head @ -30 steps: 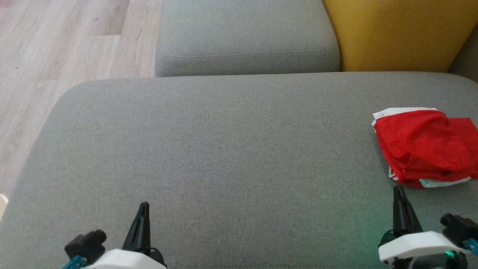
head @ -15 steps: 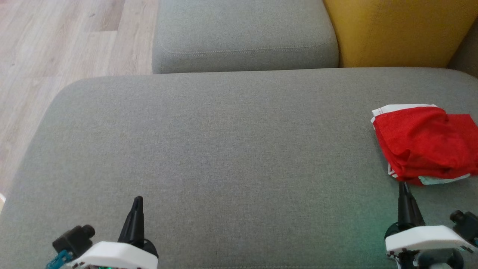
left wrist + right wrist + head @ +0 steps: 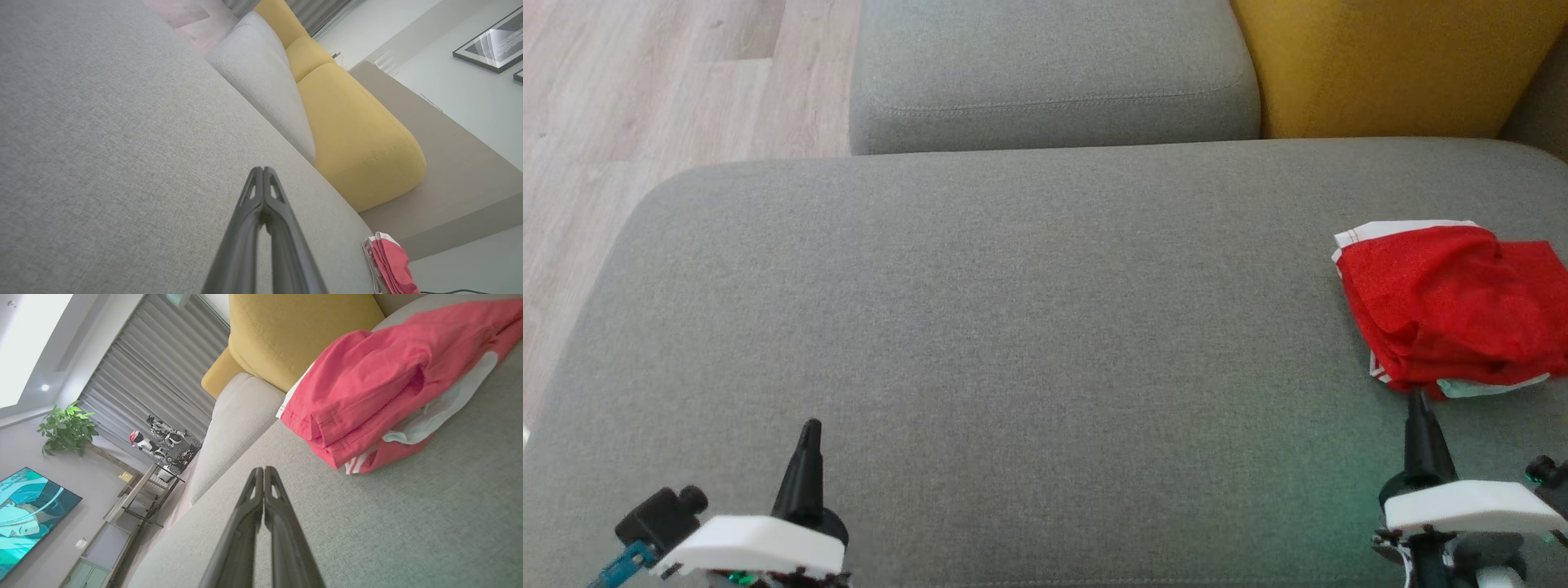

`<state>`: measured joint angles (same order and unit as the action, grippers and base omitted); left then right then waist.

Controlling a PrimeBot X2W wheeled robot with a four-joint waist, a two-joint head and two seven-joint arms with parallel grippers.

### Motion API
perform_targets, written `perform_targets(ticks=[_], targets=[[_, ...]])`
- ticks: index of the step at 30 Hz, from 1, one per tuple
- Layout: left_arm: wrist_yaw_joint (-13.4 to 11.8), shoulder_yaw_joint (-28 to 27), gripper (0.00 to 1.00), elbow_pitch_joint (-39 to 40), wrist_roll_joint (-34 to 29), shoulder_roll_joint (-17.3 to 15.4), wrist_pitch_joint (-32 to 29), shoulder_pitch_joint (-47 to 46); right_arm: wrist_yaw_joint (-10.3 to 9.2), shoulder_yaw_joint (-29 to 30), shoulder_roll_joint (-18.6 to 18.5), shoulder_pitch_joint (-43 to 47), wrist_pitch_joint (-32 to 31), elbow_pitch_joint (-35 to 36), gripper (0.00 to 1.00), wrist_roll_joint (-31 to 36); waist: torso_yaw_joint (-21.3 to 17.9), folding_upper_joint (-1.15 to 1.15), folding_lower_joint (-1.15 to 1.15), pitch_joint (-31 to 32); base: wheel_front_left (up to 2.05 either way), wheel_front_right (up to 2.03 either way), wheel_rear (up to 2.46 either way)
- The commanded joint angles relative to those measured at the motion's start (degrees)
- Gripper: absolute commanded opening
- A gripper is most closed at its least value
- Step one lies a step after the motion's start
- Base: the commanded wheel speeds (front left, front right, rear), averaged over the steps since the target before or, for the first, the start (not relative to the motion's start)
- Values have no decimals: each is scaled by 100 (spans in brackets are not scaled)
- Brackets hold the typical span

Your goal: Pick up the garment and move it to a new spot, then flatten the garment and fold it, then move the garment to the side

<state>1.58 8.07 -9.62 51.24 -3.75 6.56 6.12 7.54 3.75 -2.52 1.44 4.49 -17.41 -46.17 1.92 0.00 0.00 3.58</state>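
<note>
A: Where's the garment [image 3: 1450, 306]?
B: Bunched at the seat's [image 3: 1013, 310] right edge, just beyond the right gripper [image 3: 1419, 402].
A: And the jaws?
B: Both pairs pinched together, empty. The left gripper [image 3: 809, 429] sits near left, well apart from it.

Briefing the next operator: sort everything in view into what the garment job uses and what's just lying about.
Job:
red garment, bunched at the seat's right end
grey sofa seat it lies on
left gripper and right gripper, both shut, holding nothing

Just there:
yellow cushion
grey back cushion
wooden floor
potted plant
framed picture
</note>
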Motion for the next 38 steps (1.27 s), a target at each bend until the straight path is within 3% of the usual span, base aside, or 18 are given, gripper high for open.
perform_targets(ticks=[1, 38], targets=[[46, -187, 0, 144, 170, -93, -25, -358, -3, -33, -20, -317, -31, 216, 0, -188, -5, 0, 0, -8, 0, 0, 0], [365, -779, 0, -192, 2598, -98, -652, -856, -4, 149, -29, -578, -656, 288, 0, -2774, -114, 0, 0, -224, 0, 0, 0]])
